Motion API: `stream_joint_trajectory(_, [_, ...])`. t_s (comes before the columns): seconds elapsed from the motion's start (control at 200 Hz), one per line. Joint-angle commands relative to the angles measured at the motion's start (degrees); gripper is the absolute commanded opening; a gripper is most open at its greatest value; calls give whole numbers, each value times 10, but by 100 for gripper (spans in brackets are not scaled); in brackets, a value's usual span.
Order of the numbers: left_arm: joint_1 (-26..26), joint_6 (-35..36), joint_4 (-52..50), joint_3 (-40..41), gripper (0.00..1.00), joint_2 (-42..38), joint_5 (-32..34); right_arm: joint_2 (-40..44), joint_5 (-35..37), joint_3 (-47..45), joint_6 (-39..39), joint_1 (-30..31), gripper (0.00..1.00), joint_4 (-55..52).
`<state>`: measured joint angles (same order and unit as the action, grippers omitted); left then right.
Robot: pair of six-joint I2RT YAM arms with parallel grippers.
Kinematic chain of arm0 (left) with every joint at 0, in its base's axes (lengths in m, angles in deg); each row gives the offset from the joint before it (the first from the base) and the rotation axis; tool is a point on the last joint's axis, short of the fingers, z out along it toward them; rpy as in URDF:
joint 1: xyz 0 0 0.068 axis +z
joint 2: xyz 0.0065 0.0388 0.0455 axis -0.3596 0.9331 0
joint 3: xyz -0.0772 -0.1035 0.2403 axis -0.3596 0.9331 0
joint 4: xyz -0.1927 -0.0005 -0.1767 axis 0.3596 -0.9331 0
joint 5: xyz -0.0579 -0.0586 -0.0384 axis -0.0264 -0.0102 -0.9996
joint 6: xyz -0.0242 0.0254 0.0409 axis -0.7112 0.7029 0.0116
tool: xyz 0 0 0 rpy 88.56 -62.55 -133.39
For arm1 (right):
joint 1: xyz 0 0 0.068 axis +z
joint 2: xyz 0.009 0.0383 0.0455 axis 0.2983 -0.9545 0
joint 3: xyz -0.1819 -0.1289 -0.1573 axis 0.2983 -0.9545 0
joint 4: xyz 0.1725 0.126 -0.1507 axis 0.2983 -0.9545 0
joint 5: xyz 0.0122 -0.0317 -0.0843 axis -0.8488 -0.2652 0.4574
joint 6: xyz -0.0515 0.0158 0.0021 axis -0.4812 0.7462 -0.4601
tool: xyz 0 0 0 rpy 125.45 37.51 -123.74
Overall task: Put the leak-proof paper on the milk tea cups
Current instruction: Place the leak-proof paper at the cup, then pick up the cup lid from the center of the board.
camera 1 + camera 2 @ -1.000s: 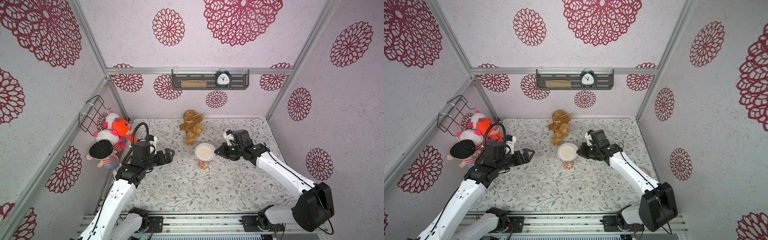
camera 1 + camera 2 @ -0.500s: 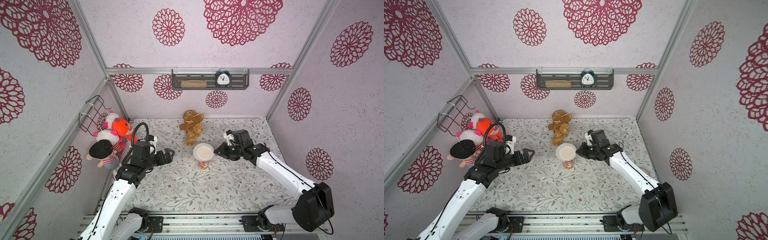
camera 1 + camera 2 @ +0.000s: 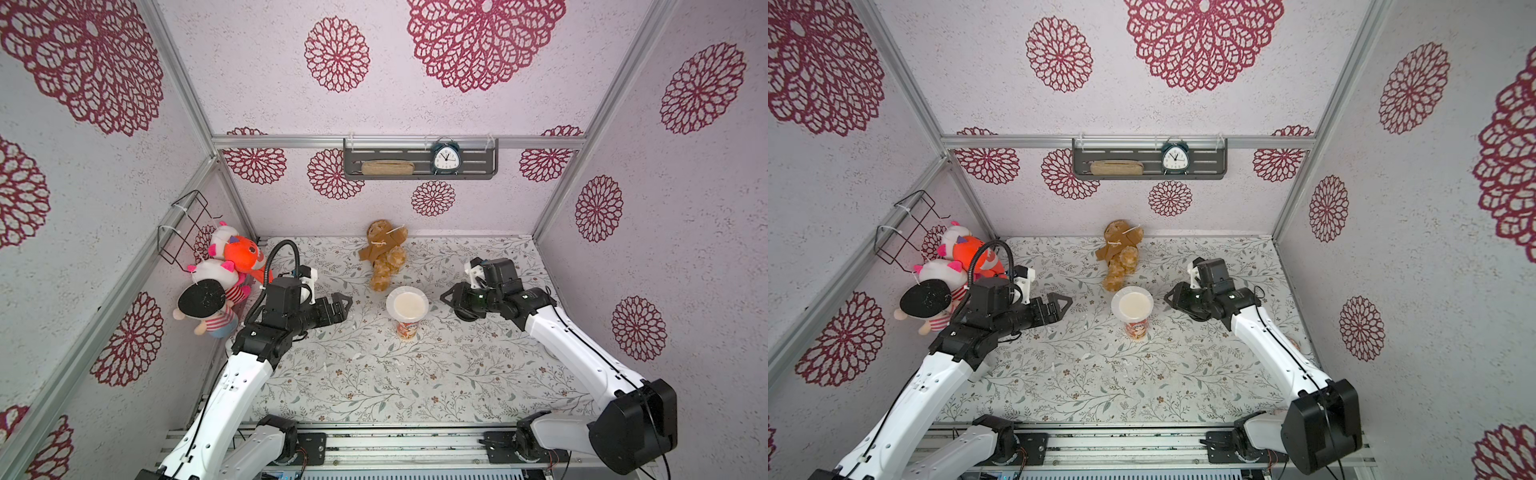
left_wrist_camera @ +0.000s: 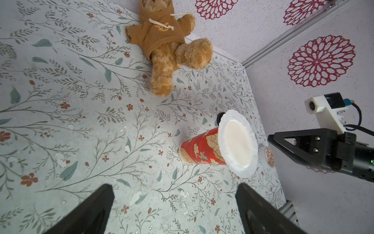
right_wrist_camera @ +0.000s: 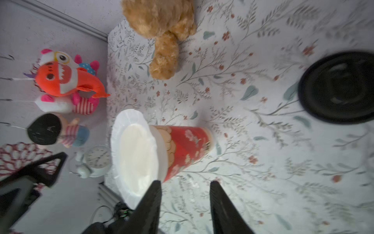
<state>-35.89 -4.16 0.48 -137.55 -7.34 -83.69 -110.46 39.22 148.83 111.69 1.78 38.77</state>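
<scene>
The flower-patterned desk [image 3: 374,386] carried everything, with one arm reaching in from each near corner. The left gripper [image 3: 343,305] hung to the left of the cup, well apart from it, its jaws spread wide and empty in the left wrist view [image 4: 175,186]. The right gripper [image 3: 446,299] sat just beside the cup's right side; in the right wrist view [image 5: 185,183] its jaws stood partly apart with nothing between them.

Plush toys [image 3: 224,282] hung from a wire rack on the left wall. A brown teddy bear [image 3: 384,257] lay at the middle of the far edge.

The paper cup [image 3: 406,328] stood upright near the desk's centre, just in front of the bear. The thin whitish film [image 3: 407,305] lay across its rim, overhanging all round. A black lid [image 5: 338,87] lay flat on the desk, apart from the cup.
</scene>
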Motion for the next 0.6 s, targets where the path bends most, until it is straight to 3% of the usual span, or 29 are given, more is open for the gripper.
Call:
stream_joint_trajectory(0.0, [-17,-5,22,-23,98,26,-22,-8,52,-10,-55,-42,58,-39])
stream_joint_trajectory(0.345, [-66,-14,58,-51,97,92,-11,-182,233,47,-108,-35,86,-61])
stream_joint_trajectory(0.595, [-77,-17,69,-46,97,101,-4,-271,293,120,-108,-31,88,-79])
